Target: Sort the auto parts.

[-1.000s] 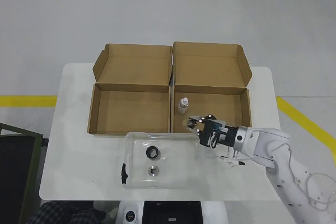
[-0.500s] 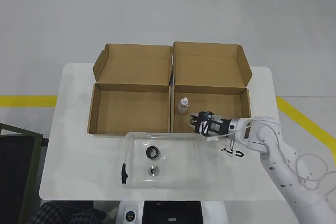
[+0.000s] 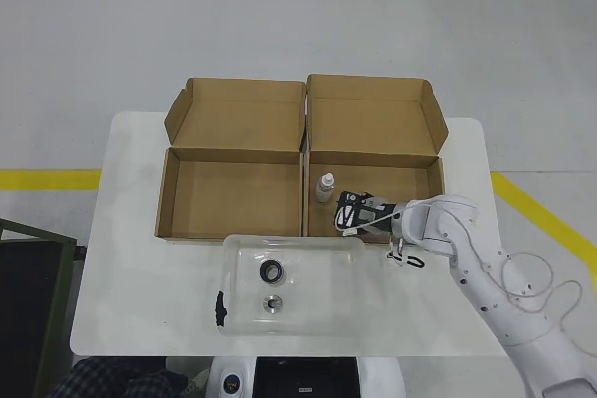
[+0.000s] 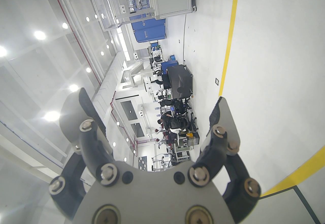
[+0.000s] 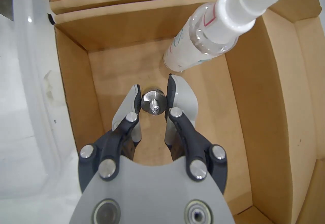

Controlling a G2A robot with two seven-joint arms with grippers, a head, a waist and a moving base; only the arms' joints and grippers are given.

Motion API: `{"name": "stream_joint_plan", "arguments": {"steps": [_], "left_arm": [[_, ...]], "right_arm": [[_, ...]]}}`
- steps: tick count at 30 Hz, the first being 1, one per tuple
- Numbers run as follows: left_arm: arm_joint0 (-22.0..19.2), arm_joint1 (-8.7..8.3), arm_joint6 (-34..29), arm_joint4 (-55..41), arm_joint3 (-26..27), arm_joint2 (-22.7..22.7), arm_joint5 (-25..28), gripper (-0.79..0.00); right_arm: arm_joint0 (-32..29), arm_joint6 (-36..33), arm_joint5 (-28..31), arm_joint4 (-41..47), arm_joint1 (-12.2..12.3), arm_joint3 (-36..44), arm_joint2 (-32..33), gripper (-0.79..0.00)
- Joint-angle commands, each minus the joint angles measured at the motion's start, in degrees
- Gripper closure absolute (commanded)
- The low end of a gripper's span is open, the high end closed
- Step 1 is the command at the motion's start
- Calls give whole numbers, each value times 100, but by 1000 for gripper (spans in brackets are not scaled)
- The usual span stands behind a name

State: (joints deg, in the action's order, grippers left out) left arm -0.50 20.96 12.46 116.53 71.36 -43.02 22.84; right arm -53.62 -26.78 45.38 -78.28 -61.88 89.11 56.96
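My right gripper (image 5: pixel 153 93) (image 3: pixel 344 214) is shut on a small round metal part (image 5: pixel 153 104) with a centre pin, held low inside the right cardboard box (image 3: pixel 425 189) (image 5: pixel 254 88), just beside a white-capped clear bottle (image 5: pixel 210 29) (image 3: pixel 325 186) standing there. The clear plastic tray (image 3: pixel 308 254) in front of the boxes holds a black ring part (image 3: pixel 271 271) and a round metal part (image 3: pixel 271 304). A black strip (image 3: pixel 219 306) lies at the tray's left edge. My left gripper (image 4: pixel 152 108) is open, pointing out at the room with nothing between its fingers.
The left cardboard box (image 3: pixel 229 197) stands open next to the right one, both with lids folded back. A small black part of the right gripper shows over the white table (image 3: pixel 139 269). Yellow floor tape runs on both sides of the table.
The right gripper has moved from over the tray's far right corner into the right box, carrying the metal part towards the bottle.
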Motion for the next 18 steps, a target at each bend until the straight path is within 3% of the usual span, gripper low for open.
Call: {"name": "stream_joint_plan", "arguments": {"steps": [1, 12, 15, 18], "left_arm": [[0, 0, 0, 0, 0, 0, 0, -785], [0, 0, 0, 0, 0, 0, 0, -785], [0, 0, 0, 0, 0, 0, 0, -785], [0, 0, 0, 0, 0, 0, 0, -785]], "right_arm": [[61, 3, -14, 22, -13, -53, -21, 0], [282, -294, 96, 98, -48, -273, -106, -9], [328, -294, 73, 141, -71, -334, -171, -135], [358, -275, 21, 143, -90, -351, -219, -357]]}}
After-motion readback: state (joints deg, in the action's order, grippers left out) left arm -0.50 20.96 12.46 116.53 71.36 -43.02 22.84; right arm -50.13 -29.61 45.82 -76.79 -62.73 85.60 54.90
